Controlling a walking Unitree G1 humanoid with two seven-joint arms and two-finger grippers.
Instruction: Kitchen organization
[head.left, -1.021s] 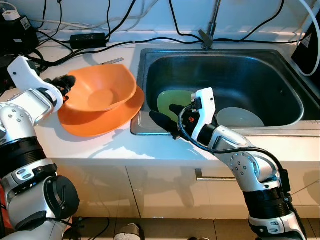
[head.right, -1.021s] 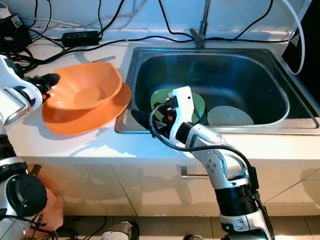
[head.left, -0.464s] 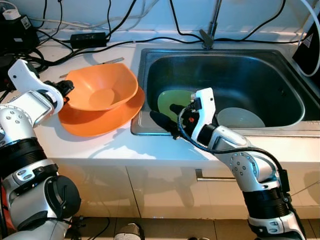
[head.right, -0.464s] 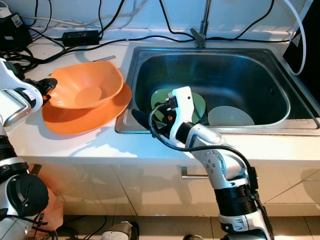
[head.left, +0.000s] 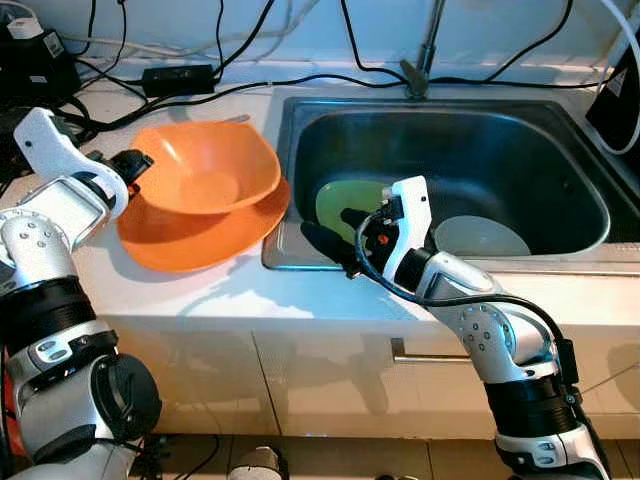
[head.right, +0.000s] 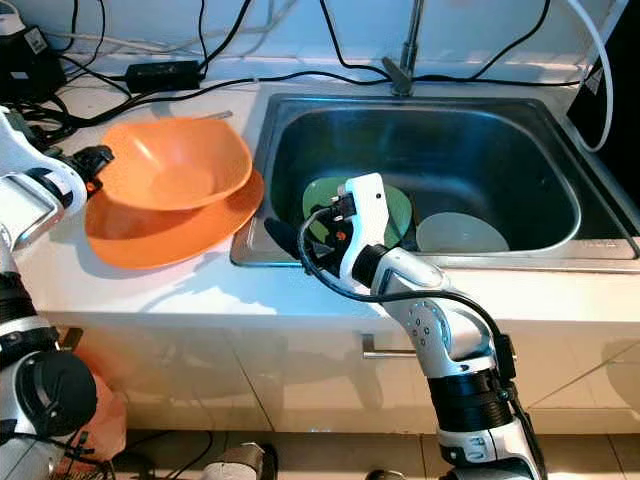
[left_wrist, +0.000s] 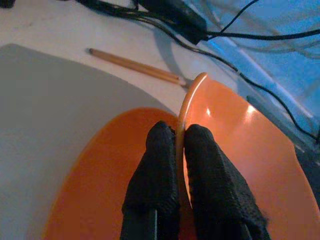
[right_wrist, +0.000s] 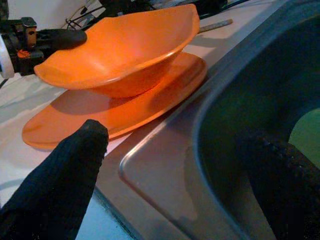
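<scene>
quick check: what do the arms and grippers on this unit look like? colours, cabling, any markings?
Both arms are silver segmented shells with black joint bands. Left arm has a large black round joint cap lower down. Right arm carries a looped black cable and a white wrist housing with a small red detail. Left gripper and right gripper each have two long black fingers, textured like knit fabric. No legible markings.

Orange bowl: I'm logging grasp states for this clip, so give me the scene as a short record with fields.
held item: orange bowl, tilted, lifted at its left rim above the orange plate
left tool: shut on the bowl's rim, one finger inside, one outside
right tool: open, straddling the front-left corner of the sink
in sink: green plate and a pale plate
counter: pencil behind the bowl, black cables along the back
</scene>
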